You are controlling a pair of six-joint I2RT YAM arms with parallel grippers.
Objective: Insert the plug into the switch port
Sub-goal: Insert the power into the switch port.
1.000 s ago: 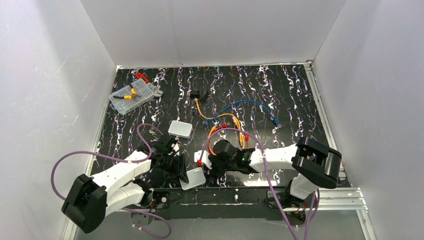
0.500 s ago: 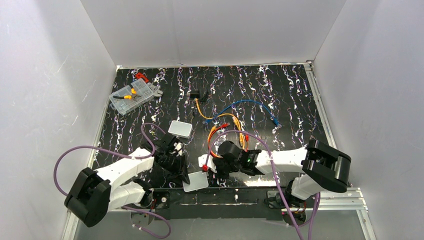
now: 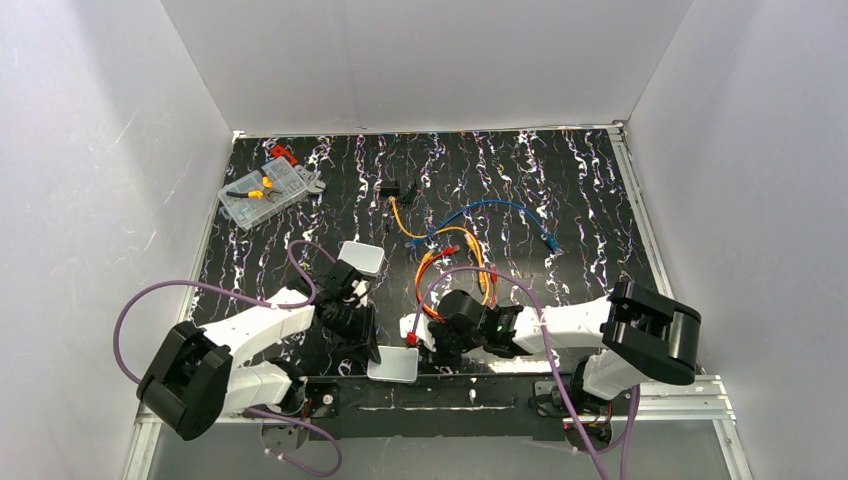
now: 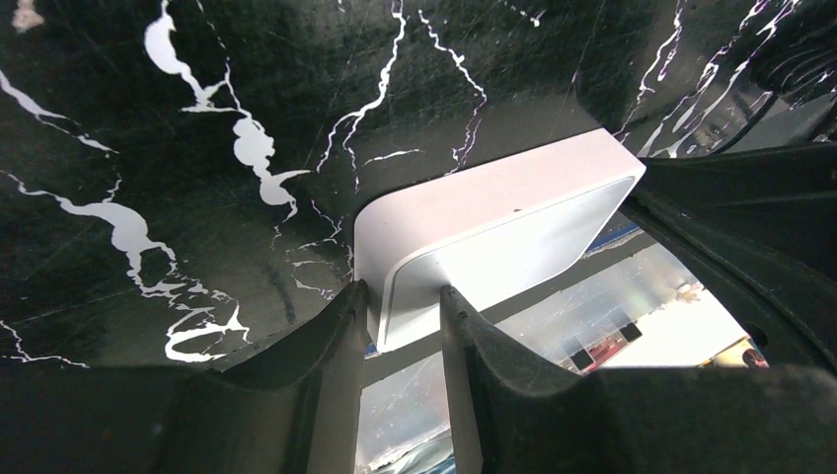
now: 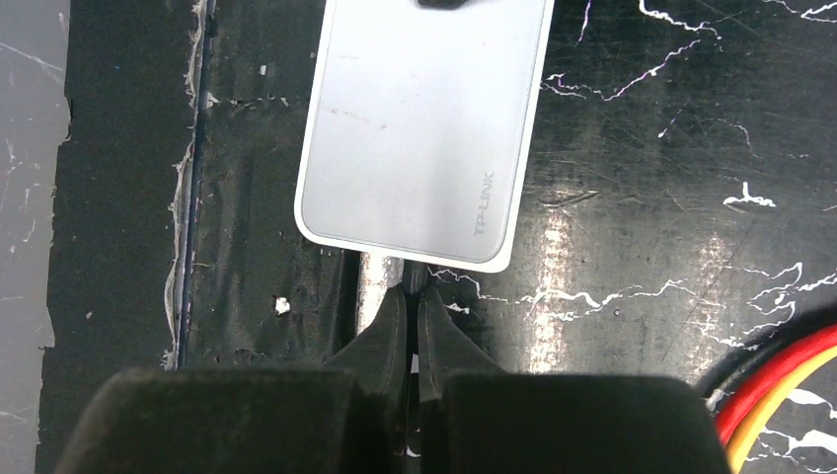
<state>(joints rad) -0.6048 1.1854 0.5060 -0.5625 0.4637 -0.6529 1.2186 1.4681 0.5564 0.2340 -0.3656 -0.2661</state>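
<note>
The switch (image 3: 393, 365), a pale flat box with rounded corners, lies at the mat's near edge between my two grippers. My left gripper (image 3: 362, 338) is shut on one corner of it; the left wrist view shows its fingers (image 4: 347, 308) on either side of the box (image 4: 494, 222). My right gripper (image 3: 428, 338) is shut on a thin dark plug (image 5: 415, 280). The plug's tip touches the near edge of the switch (image 5: 424, 128), which is marked TP-LINK. The port itself is hidden under that edge.
A smaller, squarer white box (image 3: 361, 258) lies just beyond the left gripper. Orange, red and yellow cables (image 3: 455, 268) and a blue cable (image 3: 500, 208) lie behind the right arm. A clear parts case (image 3: 262, 192) sits at the far left. The switch overhangs the mat's front edge (image 5: 192, 197).
The left gripper has swung the switch a little right and nearer the front edge. The right gripper has followed it right, keeping the plug at the switch's edge.
</note>
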